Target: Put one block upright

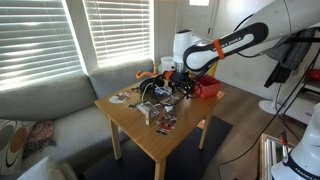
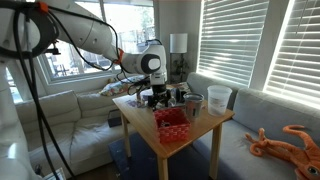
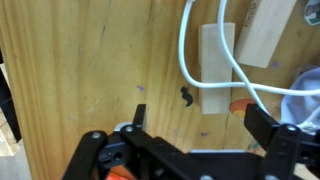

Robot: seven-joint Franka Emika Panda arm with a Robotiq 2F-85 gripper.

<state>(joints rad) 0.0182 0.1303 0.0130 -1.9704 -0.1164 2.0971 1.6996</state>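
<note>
Pale wooden rectangular block [image 3: 213, 60] lay flat on the wooden table [image 3: 90, 70], just ahead of my gripper [image 3: 200, 121], its fingers spread wide and empty. A white cable [image 3: 183, 55] crossed the block. I feared closing there would snag it and drag the block askew.
</note>
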